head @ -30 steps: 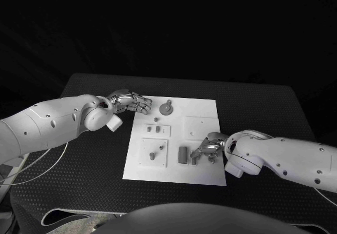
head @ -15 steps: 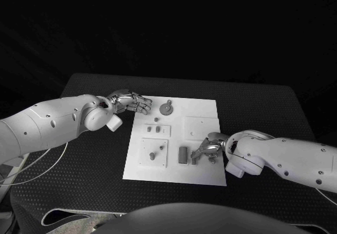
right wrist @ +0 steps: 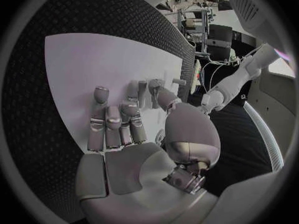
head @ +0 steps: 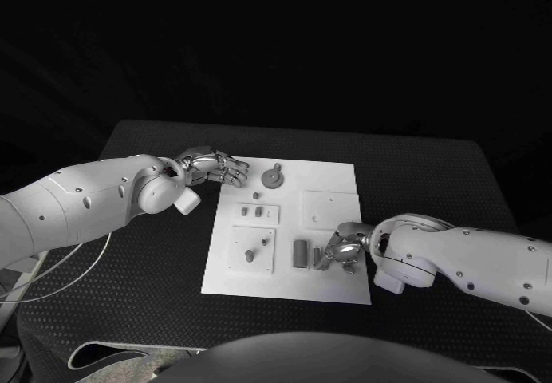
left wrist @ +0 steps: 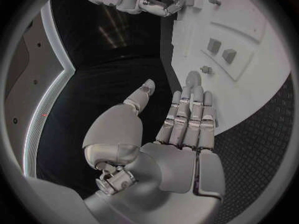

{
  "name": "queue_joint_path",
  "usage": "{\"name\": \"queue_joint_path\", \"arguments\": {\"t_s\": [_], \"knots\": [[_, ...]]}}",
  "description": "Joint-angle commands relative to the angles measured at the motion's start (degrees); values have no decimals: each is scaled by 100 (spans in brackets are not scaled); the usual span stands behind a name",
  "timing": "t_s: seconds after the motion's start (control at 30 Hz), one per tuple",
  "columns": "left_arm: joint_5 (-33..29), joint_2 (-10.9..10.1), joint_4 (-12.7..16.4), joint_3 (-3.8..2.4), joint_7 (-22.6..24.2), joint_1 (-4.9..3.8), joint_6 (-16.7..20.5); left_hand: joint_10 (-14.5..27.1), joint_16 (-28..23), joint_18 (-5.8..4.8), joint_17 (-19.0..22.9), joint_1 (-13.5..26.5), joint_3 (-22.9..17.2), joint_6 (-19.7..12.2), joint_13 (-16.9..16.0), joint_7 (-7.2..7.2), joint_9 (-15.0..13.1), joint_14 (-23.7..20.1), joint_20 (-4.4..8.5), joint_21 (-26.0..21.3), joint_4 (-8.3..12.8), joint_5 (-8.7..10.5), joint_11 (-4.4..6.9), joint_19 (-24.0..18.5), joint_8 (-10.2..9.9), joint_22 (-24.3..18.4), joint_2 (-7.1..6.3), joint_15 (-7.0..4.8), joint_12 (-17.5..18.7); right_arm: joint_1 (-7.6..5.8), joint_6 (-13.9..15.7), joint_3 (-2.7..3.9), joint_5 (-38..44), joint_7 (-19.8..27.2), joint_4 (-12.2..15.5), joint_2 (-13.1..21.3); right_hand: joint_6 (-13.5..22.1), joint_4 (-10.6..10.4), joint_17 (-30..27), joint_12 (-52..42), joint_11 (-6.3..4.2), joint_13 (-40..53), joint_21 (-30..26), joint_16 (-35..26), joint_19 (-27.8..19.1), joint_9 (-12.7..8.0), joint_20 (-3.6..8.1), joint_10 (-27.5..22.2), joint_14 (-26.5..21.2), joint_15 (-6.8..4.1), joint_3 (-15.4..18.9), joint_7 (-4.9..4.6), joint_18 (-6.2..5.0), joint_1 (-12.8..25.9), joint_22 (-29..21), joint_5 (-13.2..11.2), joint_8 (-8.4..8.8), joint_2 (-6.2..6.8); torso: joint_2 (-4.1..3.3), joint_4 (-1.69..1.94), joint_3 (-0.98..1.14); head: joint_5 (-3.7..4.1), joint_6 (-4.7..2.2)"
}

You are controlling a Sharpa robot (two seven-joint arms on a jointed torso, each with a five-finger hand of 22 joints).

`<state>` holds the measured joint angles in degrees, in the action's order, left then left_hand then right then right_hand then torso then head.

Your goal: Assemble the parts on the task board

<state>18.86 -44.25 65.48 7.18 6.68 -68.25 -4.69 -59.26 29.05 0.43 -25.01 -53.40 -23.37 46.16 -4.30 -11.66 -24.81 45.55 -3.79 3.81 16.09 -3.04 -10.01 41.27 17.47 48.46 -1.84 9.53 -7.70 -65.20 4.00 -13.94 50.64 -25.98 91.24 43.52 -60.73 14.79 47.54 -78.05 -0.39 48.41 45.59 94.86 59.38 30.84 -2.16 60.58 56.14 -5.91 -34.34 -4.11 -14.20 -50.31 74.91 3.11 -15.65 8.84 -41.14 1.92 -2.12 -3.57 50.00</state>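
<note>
From the head camera, the white task board (head: 333, 179) lies in the middle of the black table (head: 460, 183). The left hand (head: 215, 168) sits at the board's far left corner, fingers loosely curled and holding nothing that can be seen. Just beside it on the board lies a round grey part with a tab (head: 273, 176). The right hand (head: 343, 249) is over the board's near right area, fingers bent down close to an upright grey block (head: 300, 254); whether they pinch a small part cannot be told from here. Two small parts (head: 259, 211) stand in a recessed plate, and a peg (head: 250, 255) stands in the plate below it. In the left wrist camera, the left hand (left wrist: 181, 129) has its fingers (left wrist: 190, 112) straight and pressed side by side, the thumb apart, tips over the board's edge (left wrist: 187, 45), nothing held. In the right wrist camera, the right hand (right wrist: 124, 139) reaches over the board (right wrist: 93, 59) with fingers slightly apart and a narrow upright part (right wrist: 154, 92) at its fingertips; I cannot tell if it is gripped.
</note>
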Motion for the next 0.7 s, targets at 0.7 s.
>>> {"name": "queue_joint_path", "arguments": {"t_s": [0.7], "knots": [[11,8,15,-3,35,-3,-81,56,-24,-43,-15,-8,10,-40,-2,17,-7,-32,-3,31,15,21,0,-38,42,8,-4,-6,3,89,-78,-16,141,-26,-227,-145,-21,199,-21,-24,-107,14,7,38,42,25,23,144,77,-70,-113,-70,-80,-238,101,-6,-121,-1137,2,6,-6,13,0]]}}
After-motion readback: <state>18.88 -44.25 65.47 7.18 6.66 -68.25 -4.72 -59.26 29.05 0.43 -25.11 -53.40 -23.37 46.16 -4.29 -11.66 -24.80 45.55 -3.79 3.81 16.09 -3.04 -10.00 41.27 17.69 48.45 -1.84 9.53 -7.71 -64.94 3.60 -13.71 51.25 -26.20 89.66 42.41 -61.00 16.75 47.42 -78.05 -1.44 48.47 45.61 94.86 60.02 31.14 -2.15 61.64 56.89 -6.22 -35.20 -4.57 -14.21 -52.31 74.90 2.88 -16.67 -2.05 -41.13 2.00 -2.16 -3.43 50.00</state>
